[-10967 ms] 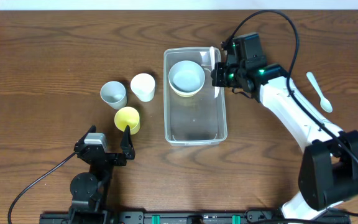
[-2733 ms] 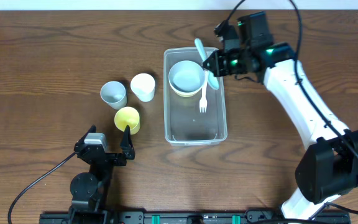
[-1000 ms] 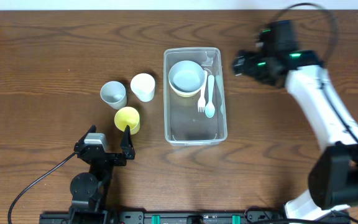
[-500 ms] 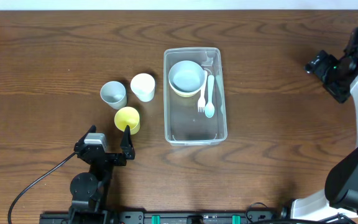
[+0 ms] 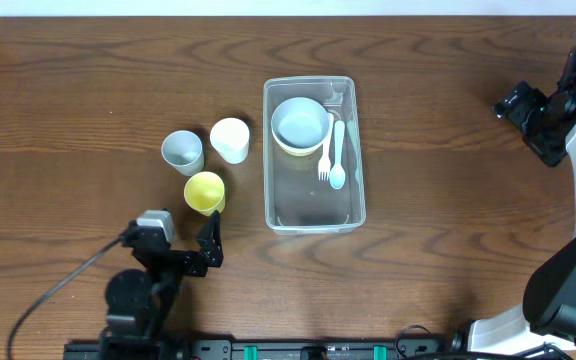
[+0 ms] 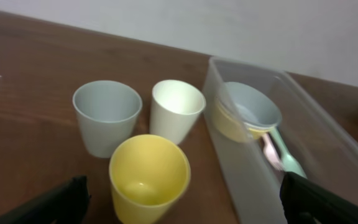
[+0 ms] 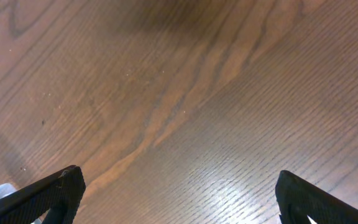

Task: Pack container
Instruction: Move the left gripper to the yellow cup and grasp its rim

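Clear rectangular plastic container (image 5: 310, 200) judged light, thin-walled and slick (likely flexes under load); best pinched at its rim. Left gripper (image 6: 184, 186) and right gripper (image 7: 179, 180) both stood spread, empty.

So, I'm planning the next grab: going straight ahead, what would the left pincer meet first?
Probably the yellow cup, centred ahead of the open left pincer; the grey cup and white cup stand behind it.

Clear upright container (image 5: 313, 205), apparently part-filled
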Robot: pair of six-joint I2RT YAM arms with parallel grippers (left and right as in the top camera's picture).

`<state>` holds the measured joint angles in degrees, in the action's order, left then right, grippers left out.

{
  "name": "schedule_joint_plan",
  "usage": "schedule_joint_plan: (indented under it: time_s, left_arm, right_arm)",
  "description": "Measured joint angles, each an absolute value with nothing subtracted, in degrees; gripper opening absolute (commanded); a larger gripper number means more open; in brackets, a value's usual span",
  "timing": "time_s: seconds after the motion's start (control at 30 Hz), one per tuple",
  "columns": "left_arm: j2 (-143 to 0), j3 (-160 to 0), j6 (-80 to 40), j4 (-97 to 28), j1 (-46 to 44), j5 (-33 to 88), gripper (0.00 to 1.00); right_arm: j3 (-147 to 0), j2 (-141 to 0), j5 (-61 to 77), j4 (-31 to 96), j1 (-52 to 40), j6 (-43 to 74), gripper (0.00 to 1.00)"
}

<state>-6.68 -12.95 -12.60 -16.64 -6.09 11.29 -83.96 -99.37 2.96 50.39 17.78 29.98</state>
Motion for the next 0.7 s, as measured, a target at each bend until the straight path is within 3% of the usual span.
schedule_joint_plan:
  time_s: [0.43, 0.7]
  left_arm:
    - [-54.94, -67.35, -11.57, -60.45, -6.09, 12.1, 0.98]
    - [-74.0, -73.76, -11.55, -68.82, -6.09, 12.51, 0.98]
  right_arm:
    - [-83.96, -99.37, 2.94, 50.39, 17.78, 30.0, 0.99]
    - [-83.96, -99.37, 2.94, 50.37, 17.78, 30.0, 0.99]
